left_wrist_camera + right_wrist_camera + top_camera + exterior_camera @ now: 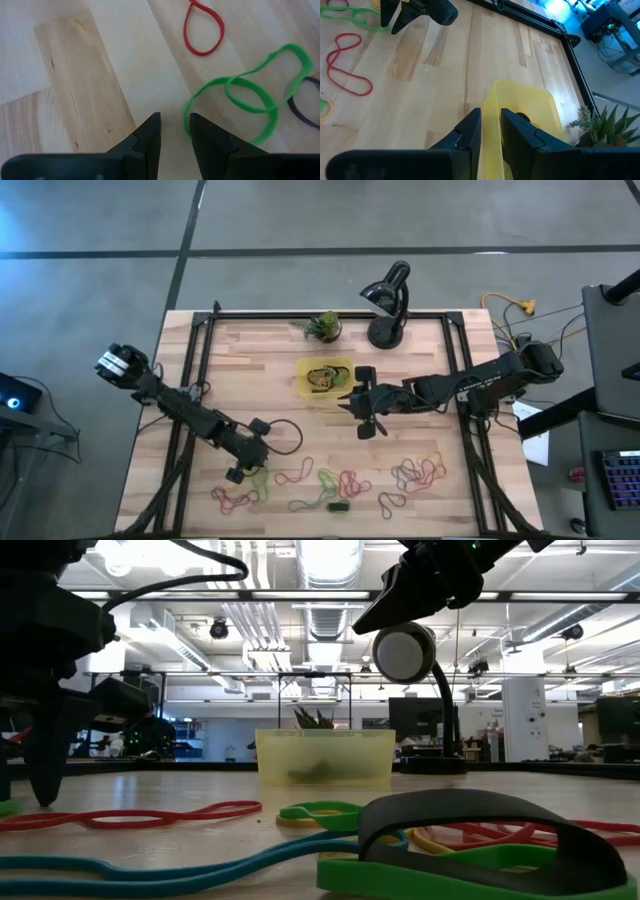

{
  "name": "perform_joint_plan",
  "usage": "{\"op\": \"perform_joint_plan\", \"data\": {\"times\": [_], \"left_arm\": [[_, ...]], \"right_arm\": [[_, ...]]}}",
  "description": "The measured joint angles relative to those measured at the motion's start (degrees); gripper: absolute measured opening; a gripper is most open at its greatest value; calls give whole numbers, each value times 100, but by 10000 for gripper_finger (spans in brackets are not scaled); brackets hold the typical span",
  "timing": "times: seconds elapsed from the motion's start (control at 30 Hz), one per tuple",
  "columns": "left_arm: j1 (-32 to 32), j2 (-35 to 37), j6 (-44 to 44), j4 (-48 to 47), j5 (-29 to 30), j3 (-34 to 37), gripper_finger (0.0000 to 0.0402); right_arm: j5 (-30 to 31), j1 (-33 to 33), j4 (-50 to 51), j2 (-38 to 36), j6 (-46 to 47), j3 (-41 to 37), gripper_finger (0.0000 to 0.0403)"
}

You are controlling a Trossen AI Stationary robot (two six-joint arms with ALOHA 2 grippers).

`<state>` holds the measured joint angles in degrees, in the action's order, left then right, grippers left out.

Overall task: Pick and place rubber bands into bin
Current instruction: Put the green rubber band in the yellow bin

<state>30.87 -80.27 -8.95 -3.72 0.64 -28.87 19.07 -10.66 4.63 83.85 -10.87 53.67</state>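
Left tool (174, 131): low over the desk (250, 360) near its front edge, fingers slightly parted, empty, beside a green band (240, 97).
Right tool (490, 127): above the bin's (304, 370) edge, fingers narrowly apart, empty.
Rubber bands (345, 483): scattered along the front edge; some inside the bin, mid-desk.
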Motion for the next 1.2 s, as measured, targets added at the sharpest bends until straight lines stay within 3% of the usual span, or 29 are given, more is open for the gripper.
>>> {"op": "perform_joint_plan", "data": {"times": [0.67,0.93,1.2], "left_arm": [[239,-241,-430,-190,-9,-124,86],[251,-291,-311,-276,-119,-115,7],[278,-177,111,-288,383,-137,1]], "right_arm": [[4,0,123,0,150,0,66],[4,0,160,0,174,0,66],[9,0,252,0,192,0,65]]}}
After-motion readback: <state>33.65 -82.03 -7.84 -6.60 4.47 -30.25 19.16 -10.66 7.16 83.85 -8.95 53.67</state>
